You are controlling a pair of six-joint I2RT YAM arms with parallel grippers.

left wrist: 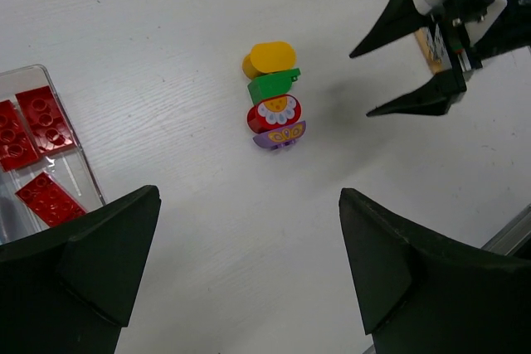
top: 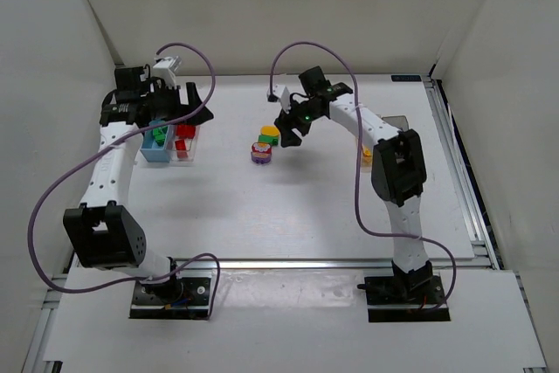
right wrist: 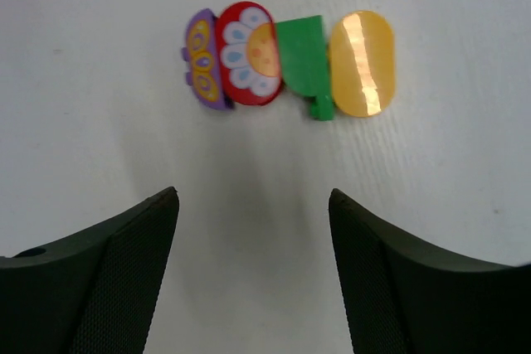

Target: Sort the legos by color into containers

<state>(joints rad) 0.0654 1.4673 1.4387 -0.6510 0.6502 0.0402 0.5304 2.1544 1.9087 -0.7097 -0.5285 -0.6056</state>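
Mid-table, lego row (right wrist: 286, 60): yellow, green, flower-print red, patterned purple, touching. Right gripper (right wrist: 251, 195) hovers just beside it, jaws part-open, empty. Left gripper (left wrist: 249, 195) wide, empty, near bins (top: 157, 161) holding red and green bricks (left wrist: 37, 122).

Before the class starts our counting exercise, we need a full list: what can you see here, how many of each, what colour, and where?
row of pieces: four, yellow, green, red with a flower, purple; touching, mid-table
red bricks: three, red; in the clear bin
green bricks: at least two, green; in the blue bin
clear bin: one, clear; left side
blue bin: one, blue; beside the clear bin
orange bin: one, orange; right side, partly hidden by the arm
dark grey bin: one, grey; far right
table: one, white
left gripper: black, open; near the clear bin
right gripper: black, open; by the row of pieces
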